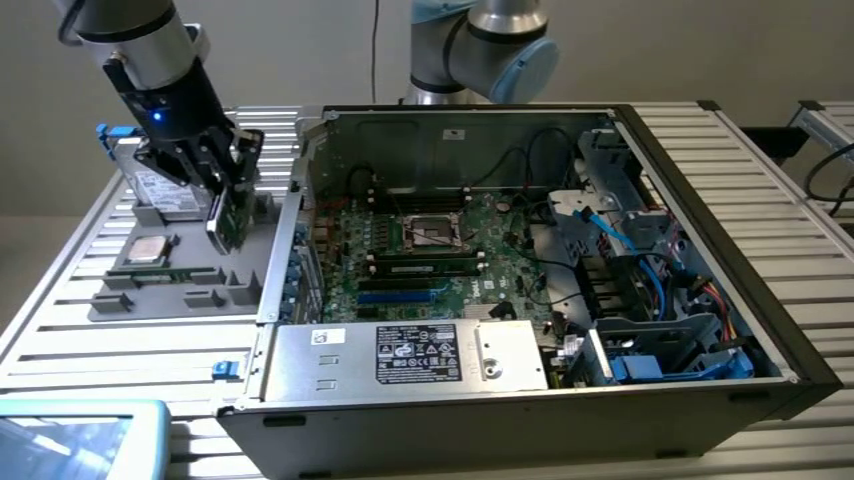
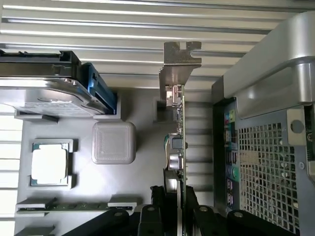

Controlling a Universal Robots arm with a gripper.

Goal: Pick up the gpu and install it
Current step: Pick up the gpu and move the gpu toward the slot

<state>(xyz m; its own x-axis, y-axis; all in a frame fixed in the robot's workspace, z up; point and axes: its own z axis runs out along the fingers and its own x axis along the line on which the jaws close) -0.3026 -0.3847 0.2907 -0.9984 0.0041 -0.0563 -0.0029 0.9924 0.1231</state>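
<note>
I read everything off the open computer case (image 1: 694,400) (image 2: 266,147), which lay on its side on the slatted table (image 1: 761,170). On the exterior view's left of the case sat a gray tray (image 1: 174,300) (image 2: 140,182), close against the case wall.

On the part of the tray farthest from the case stood the hard drive (image 1: 158,188) (image 2: 44,96). The processor chip (image 1: 147,250) (image 2: 49,164) lay flat and a memory stick (image 1: 167,270) (image 2: 74,207) stood on its long edge on that same far side.

Closer to the case, the end effector (image 1: 220,205) (image 2: 173,199) hung over the side of the tray next to the case. Its fingers were drawn partway in and clamped on the gpu (image 1: 230,225) (image 2: 177,142). The card stood upright on its edge, running alongside the case's rear wall, near it but apart from it. Its silver bracket (image 2: 180,61) was at the end away from the fingers. I could not tell whether the card's lower edge was clear of the tray.

Inside the case, the green motherboard (image 1: 414,250) lay exposed on the case floor. The power supply (image 1: 414,355) sat along one inner wall of the case, its label facing up.
</note>
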